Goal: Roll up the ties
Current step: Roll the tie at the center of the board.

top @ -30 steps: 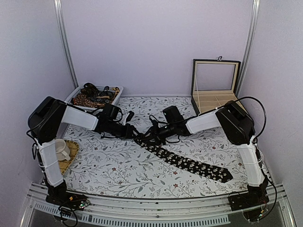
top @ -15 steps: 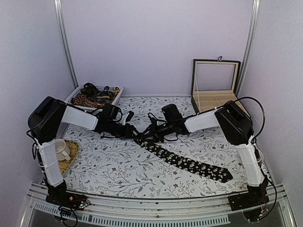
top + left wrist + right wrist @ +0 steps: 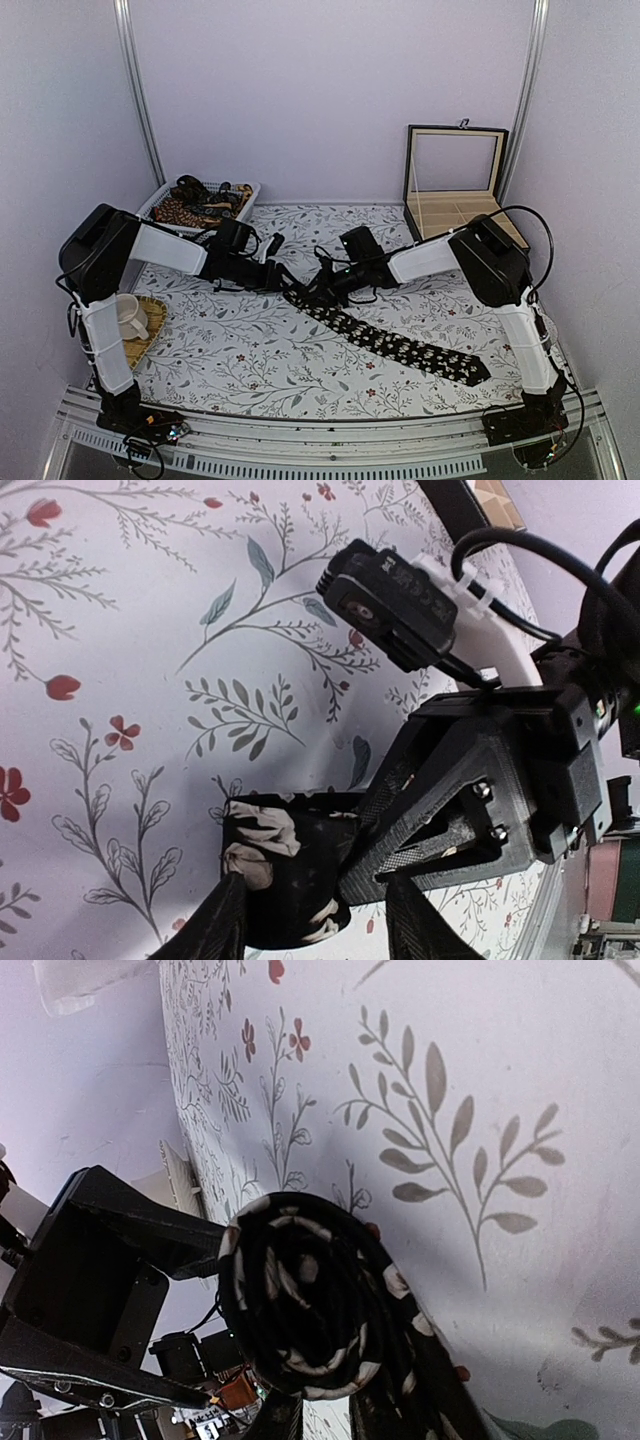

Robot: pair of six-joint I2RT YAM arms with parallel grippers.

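A black tie [image 3: 400, 345] with pale flower specks lies diagonally across the floral cloth, its wide end at the front right. Its narrow end is wound into a tight roll [image 3: 300, 292] between both grippers. In the left wrist view the roll [image 3: 285, 875] sits between the fingers of my left gripper [image 3: 315, 910]. Those jaws stand apart: the left finger is against the roll and the right finger is clear of it. My right gripper [image 3: 358, 865] comes in from the right, its fingers converging on the roll's end. The right wrist view shows the spiral end [image 3: 310, 1300] at the fingertips of my right gripper [image 3: 325, 1415].
A white basket [image 3: 250, 190] holding more patterned ties stands at the back left. An open wooden box [image 3: 455, 215] with a raised lid is at the back right. A cup [image 3: 128, 315] on a woven mat sits by the left arm's base.
The right gripper's jaws have closed in on the roll's end and the arm has edged slightly left. The left gripper and the tie's long tail have hardly moved.
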